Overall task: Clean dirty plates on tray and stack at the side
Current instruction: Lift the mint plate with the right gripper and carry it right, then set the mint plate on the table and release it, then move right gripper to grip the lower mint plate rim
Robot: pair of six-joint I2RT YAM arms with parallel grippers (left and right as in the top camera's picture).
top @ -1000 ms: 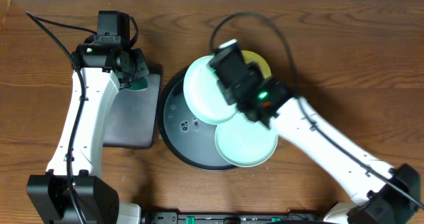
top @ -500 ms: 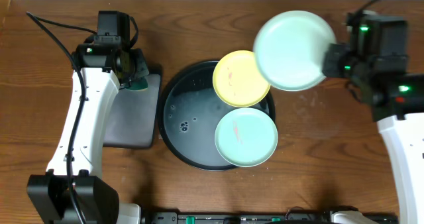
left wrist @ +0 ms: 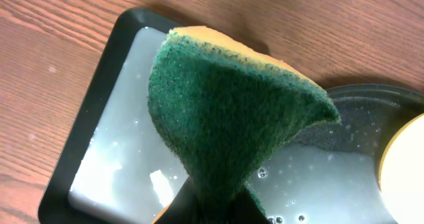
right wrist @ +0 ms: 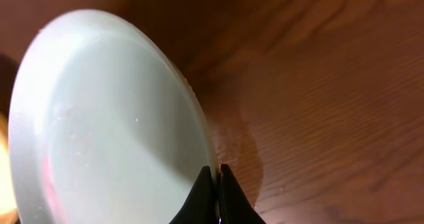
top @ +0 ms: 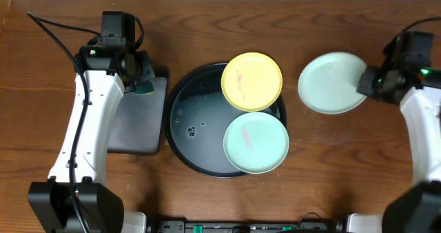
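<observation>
Three plates in play, and one is off the tray: a mint plate sits out over bare wood to the right, face up, slightly wider left-to-right than far-to-near from overhead. The right gripper has it by the right-hand rim, dark fingertips pinched tight with only the plate's edge between them. A faint pink smear shows on its face in the wrist view. It is held up in the air, clear of the table.

Back on the round black tray, the yellow plate lies flat at the far right, overhanging the rim, a reddish streak across it. The second mint plate lies at the near right, also over the rim, just beside the yellow one, with its own small smear. Soapy water and bubbles cover the tray's bare left part.

Over at the left, the left gripper is clamped on a green-and-yellow sponge, squeezed into a fold, above the far right corner of the rectangular tray, which holds milky liquid.
</observation>
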